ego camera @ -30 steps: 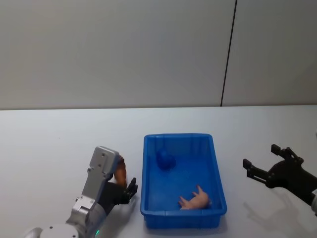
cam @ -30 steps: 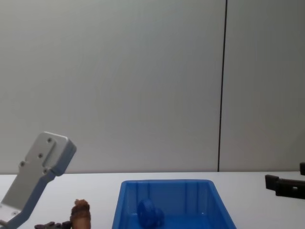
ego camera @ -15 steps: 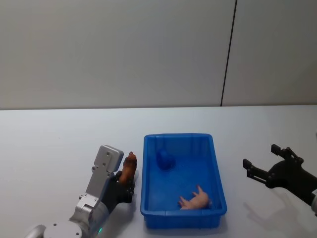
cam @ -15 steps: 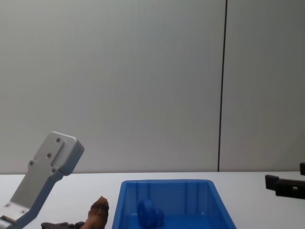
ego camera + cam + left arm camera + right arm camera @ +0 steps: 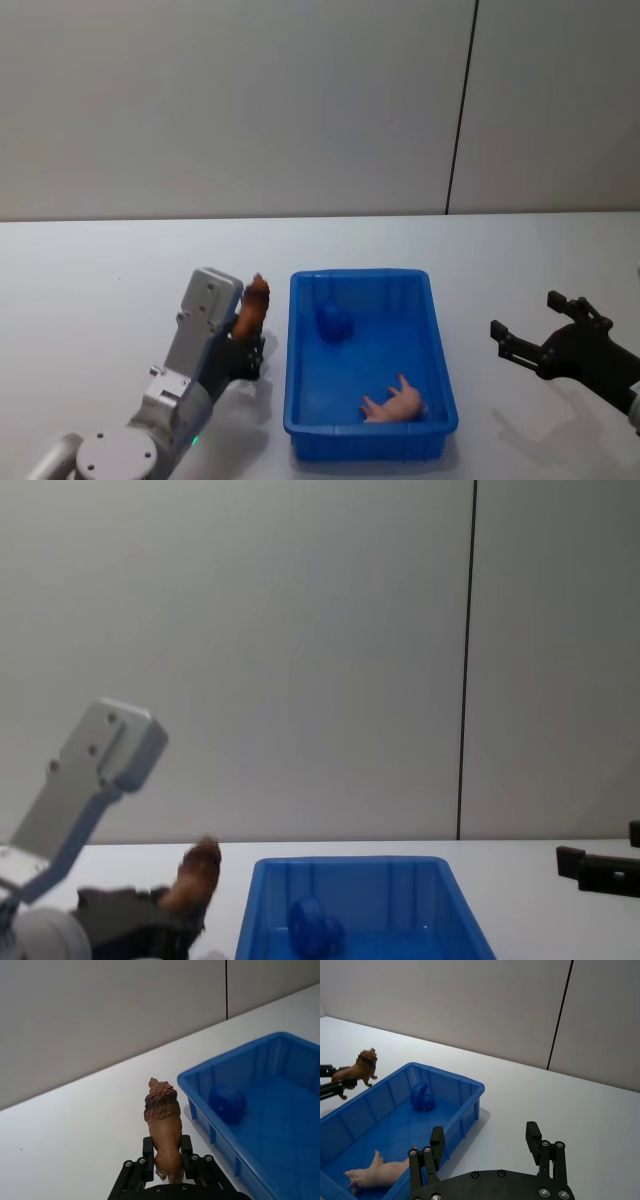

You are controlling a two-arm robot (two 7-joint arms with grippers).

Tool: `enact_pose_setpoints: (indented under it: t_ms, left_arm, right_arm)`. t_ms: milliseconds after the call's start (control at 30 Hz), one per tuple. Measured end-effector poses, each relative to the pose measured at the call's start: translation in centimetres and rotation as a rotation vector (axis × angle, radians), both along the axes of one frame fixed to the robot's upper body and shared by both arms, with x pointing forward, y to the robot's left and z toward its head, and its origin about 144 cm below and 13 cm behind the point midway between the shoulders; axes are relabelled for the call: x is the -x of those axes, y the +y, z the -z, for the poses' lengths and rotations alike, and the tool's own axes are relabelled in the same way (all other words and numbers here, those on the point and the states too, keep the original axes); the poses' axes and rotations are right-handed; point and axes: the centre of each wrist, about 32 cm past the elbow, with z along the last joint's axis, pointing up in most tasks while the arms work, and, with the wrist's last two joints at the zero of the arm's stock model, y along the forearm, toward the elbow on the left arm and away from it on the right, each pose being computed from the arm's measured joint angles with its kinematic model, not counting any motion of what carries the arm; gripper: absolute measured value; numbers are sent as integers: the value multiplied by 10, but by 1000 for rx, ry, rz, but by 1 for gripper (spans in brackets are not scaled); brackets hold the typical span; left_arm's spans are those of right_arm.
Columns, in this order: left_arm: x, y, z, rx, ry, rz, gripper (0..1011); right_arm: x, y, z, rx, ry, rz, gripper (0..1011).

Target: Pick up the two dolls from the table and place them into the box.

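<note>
My left gripper [image 5: 248, 345] is shut on the brown lumpy doll [image 5: 252, 302], a lion figure, and holds it above the white table [image 5: 100, 290] just left of the blue box [image 5: 296, 360]. In the left wrist view the doll [image 5: 162, 1127] stands upright between the fingers [image 5: 186, 1149], next to the box's rim [image 5: 225, 1062]. The deep blue doll [image 5: 333, 322] lies inside the box near its far left corner. To the right of the box my right gripper [image 5: 545, 345] hovers open with nothing in it; its wrist view shows the brown doll [image 5: 360, 1071] beyond the box.
A pink limbed figure [image 5: 395, 405] lies in the box's near right corner. Plain grey wall panels stand behind the table. Bare white tabletop stretches left of the box and beyond it.
My left gripper has lifted the brown doll off the table and raised it beside the box's left wall. The right gripper has stayed still.
</note>
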Motion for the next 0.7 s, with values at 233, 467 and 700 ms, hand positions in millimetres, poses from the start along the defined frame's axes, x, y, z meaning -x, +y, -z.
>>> enact_pose_setpoints:
  t_ms: [233, 467, 700]
  left_arm:
    - [-4, 0, -22, -6, -86, 8, 325]
    - [-9, -7, -42, 10, -158, 59, 325]
    - [-13, -17, -51, 36, -191, 111, 325]
  right_arm:
    - [0, 0, 0, 0, 0, 0, 1001]
    - [0, 0, 0, 0, 0, 0, 1001]
    - [0, 0, 0, 0, 0, 0, 1001]
